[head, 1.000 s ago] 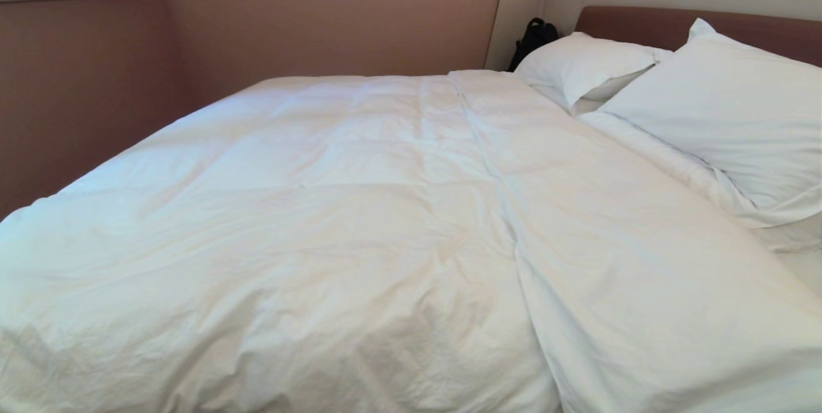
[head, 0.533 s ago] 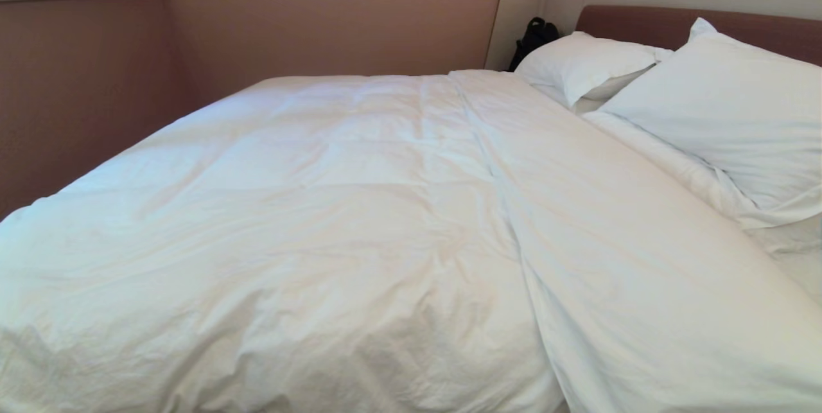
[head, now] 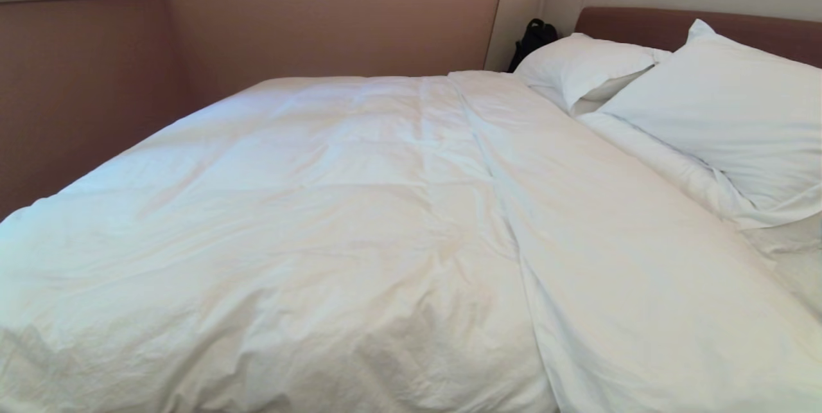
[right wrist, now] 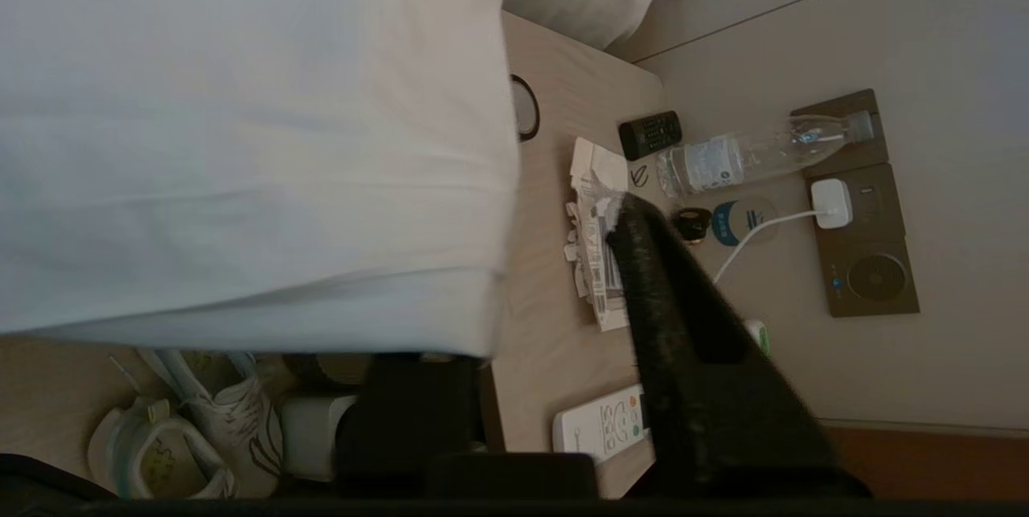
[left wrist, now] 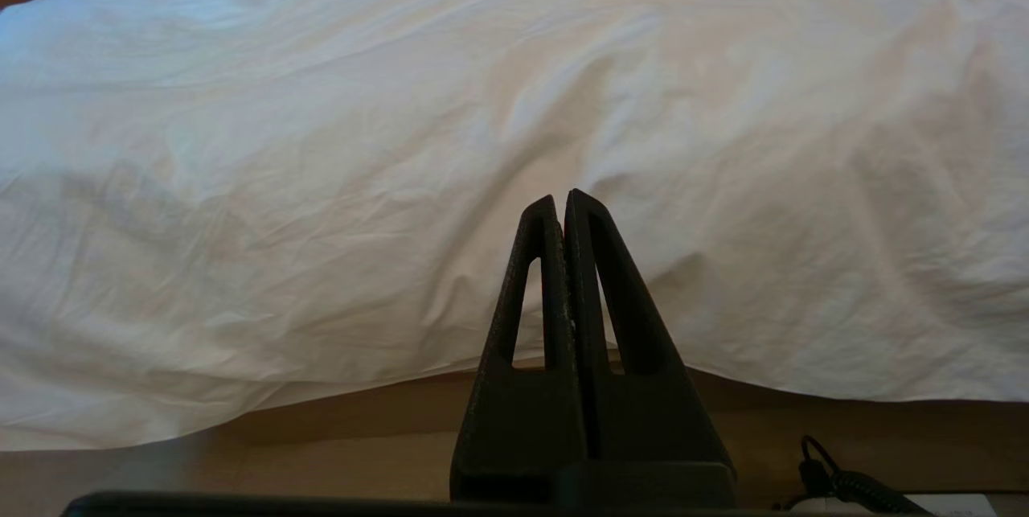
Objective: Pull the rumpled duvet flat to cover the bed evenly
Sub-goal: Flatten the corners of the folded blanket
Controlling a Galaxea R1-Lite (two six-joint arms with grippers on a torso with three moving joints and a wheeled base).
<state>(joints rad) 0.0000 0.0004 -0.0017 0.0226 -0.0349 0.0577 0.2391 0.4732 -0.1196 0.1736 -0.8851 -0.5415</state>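
Duvet [head: 359, 233] (puffy, white) softly creased

No legible text, labels or numbers.

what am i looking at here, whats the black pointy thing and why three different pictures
It is a two-armed robot making a bed, seen by three cameras. The head camera looks over the bed: a white duvet and pillows. The black wedge is the left gripper, seen from its wrist camera: shut, empty, facing the duvet's edge. The right wrist camera shows the right gripper, open, beside the duvet and a bedside table with a water bottle.
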